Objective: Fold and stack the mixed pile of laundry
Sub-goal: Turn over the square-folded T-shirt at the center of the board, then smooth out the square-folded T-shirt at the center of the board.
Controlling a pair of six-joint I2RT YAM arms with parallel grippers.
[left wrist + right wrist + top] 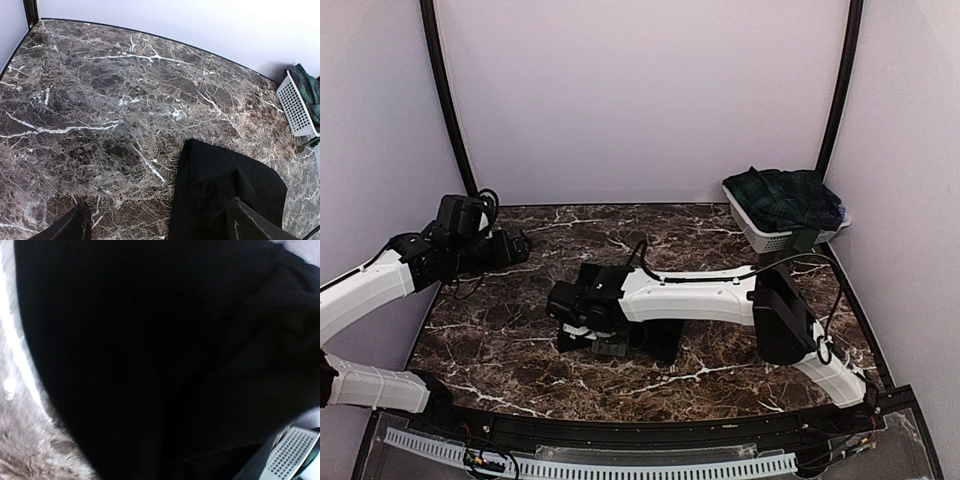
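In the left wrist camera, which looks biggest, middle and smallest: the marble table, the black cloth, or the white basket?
1. marble table
2. black cloth
3. white basket, though it sits farther away and is cut off at the edge, so its real size is unsure.

free: table [505,335] left and back | blocked: black cloth [215,185] centre, basket [760,236] back-right

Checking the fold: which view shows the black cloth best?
Left wrist: the black cloth shows its edges and folds. Top external hides most of it under the right arm; right wrist shows only close-up blackness.
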